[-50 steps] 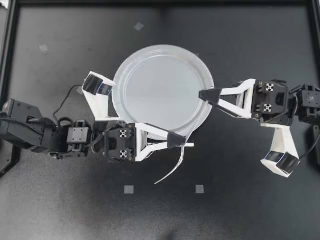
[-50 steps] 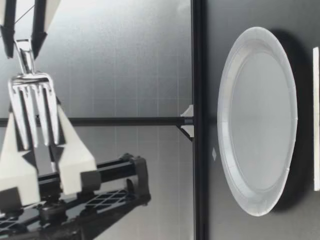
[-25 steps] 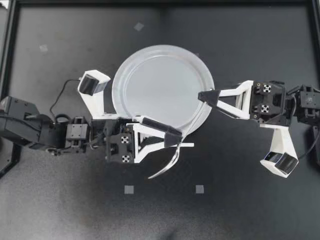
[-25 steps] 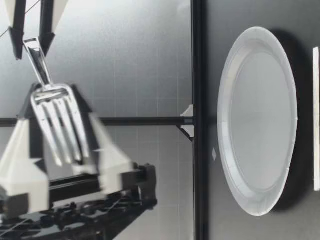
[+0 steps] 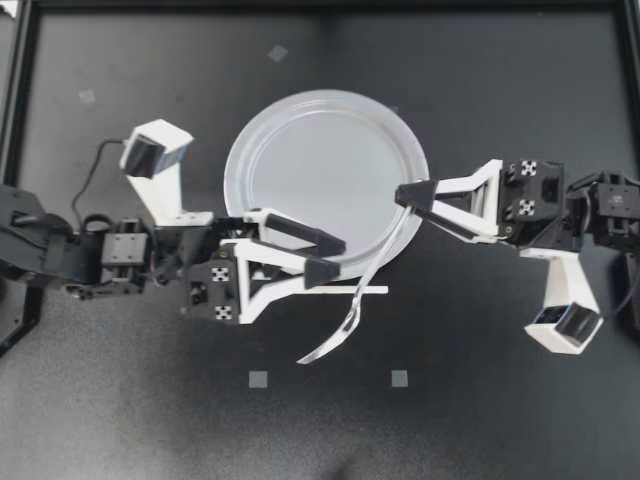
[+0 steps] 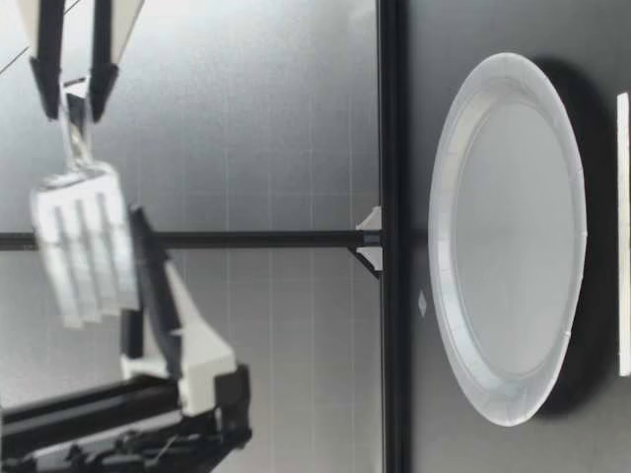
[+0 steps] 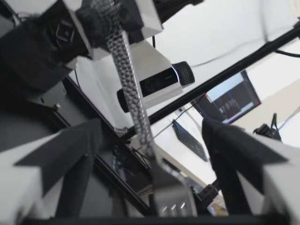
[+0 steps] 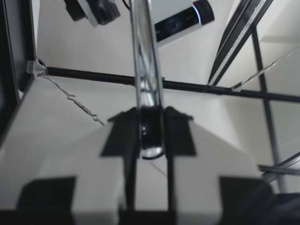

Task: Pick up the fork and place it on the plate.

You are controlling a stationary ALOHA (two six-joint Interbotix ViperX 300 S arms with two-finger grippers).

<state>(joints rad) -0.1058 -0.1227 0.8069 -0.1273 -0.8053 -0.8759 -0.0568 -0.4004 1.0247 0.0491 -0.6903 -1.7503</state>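
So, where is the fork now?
In the top view the fork hangs from my right gripper over the plate rim, ahead of my open left gripper.

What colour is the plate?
The plate is white; the top view shows it best.

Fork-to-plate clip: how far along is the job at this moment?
Done: the fork is off the table, gripped by its handle in the right claw. In hand: it hangs high, the left claw open around it, not touching. Left: lowering it onto the plate, which is empty.
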